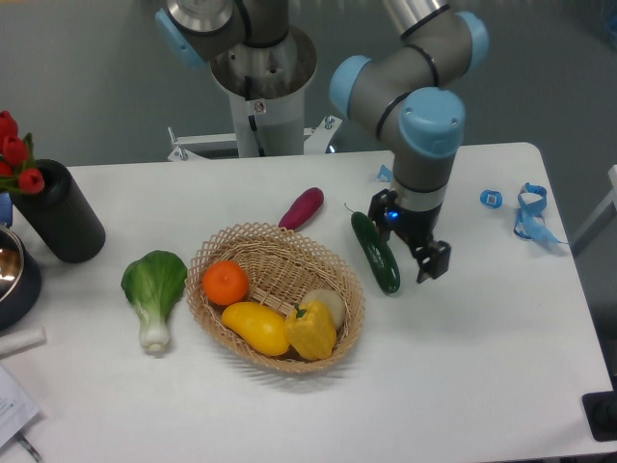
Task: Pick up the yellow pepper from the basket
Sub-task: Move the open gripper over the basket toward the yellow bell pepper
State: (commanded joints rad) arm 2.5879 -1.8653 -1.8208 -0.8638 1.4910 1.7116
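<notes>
The yellow pepper [311, 331] is small, lobed and bright yellow, and lies in the front right part of the wicker basket [224, 251]. Beside it in the basket are a smooth elongated yellow fruit [255, 328], a round orange [226, 283] and a pale round item [327, 303]. My gripper [409, 254] hangs to the right of the basket, above the table beside a green cucumber [375, 253]. Its fingers are apart and hold nothing.
A purple eggplant-like vegetable [302, 207] lies behind the basket. A bok choy [154, 289] lies left of it. A black cylinder with red tulips [58, 212] and a dark bowl [12, 275] stand at the far left. Blue items [528, 212] lie at the right.
</notes>
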